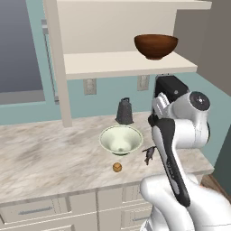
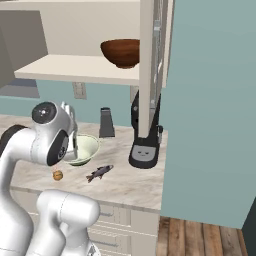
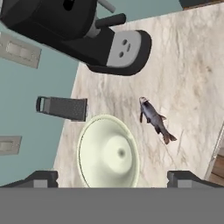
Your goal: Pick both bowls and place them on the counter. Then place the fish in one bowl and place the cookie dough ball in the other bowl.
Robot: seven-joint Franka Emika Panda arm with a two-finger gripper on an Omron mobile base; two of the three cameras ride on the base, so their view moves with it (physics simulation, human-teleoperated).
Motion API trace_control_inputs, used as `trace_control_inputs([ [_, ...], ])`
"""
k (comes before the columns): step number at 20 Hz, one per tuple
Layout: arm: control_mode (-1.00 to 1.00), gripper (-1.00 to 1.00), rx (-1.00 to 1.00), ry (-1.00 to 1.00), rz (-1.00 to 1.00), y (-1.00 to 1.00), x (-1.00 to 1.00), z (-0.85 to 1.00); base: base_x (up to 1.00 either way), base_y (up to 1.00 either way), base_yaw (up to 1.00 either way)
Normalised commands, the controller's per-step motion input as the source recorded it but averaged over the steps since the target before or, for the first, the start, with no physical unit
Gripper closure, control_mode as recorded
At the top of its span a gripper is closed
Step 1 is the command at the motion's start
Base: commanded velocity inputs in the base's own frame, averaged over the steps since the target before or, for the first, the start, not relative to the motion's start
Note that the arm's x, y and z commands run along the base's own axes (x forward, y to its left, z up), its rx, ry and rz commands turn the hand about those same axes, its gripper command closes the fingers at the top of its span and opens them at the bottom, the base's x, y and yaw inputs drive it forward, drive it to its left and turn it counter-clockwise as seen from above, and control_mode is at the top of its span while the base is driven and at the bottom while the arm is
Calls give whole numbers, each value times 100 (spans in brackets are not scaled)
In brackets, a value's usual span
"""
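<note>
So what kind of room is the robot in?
It looks like a kitchen, a computer-drawn one. There is a long marbled counter with drawers underneath, a cheese grater and a coffee machine standing on it, and a brown bowl up on a shelf above.

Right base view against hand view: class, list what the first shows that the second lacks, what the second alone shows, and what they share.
Right base view alone: the reddish-brown bowl up on the shelf, the cookie dough ball on the counter, the wooden floor and the robot's arm.
Hand view alone: the open gripper, its two finger tips set wide apart and holding nothing.
Both: the cream-white bowl on the counter, the fish lying beside it, the grater and the black coffee machine.
</note>
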Motion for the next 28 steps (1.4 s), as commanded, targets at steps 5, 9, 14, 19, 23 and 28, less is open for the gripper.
trace_control_inputs([
  [5,-100,-100,1,1,0,-25,-19,68,0,0,0],
  [9,-100,-100,0,0,0,-18,-24,75,0,0,0],
  [14,-100,-100,0,0,0,-18,-13,63,0,0,0],
  [19,-100,-100,0,0,0,-19,-7,58,0,0,0],
  [23,-100,-100,0,0,0,-9,0,53,0,0,0],
  [28,-100,-100,0,-12,-2,-7,0,38,0,0,0],
])
